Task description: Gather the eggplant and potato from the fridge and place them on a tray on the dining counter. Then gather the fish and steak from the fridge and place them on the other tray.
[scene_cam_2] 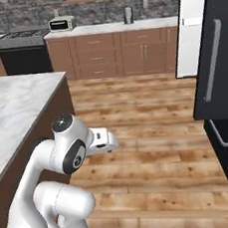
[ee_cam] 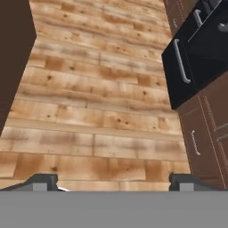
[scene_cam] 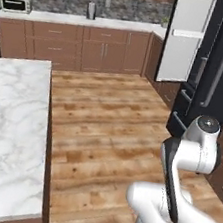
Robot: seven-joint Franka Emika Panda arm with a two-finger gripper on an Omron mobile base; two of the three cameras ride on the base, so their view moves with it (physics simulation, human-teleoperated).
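The black fridge (scene_cam: 217, 74) stands at the right, one door (scene_cam: 187, 39) swung open with its white inner side showing. Its lower drawers with silver bar handles (ee_cam: 182, 62) sit at the upper right of the hand view. The marble dining counter (scene_cam: 11, 119) fills the left, and its bare top (scene_cam_2: 15, 107) also shows in the right base view. My gripper (ee_cam: 114, 183) hangs open over the wood floor between counter and fridge, with nothing between its fingertips (ee_cam: 44, 180). The hand (scene_cam_2: 101, 141) points down at the floor. Eggplant, potato, fish, steak and both trays are out of view.
A wall counter runs along the back with a toaster oven (scene_cam: 16, 3), a stove (scene_cam_2: 23, 51) and a metal canister (scene_cam_2: 128, 14). Brown cabinets (ee_cam: 209, 129) adjoin the fridge. Wood floor (scene_cam: 106, 123) lies between island and fridge.
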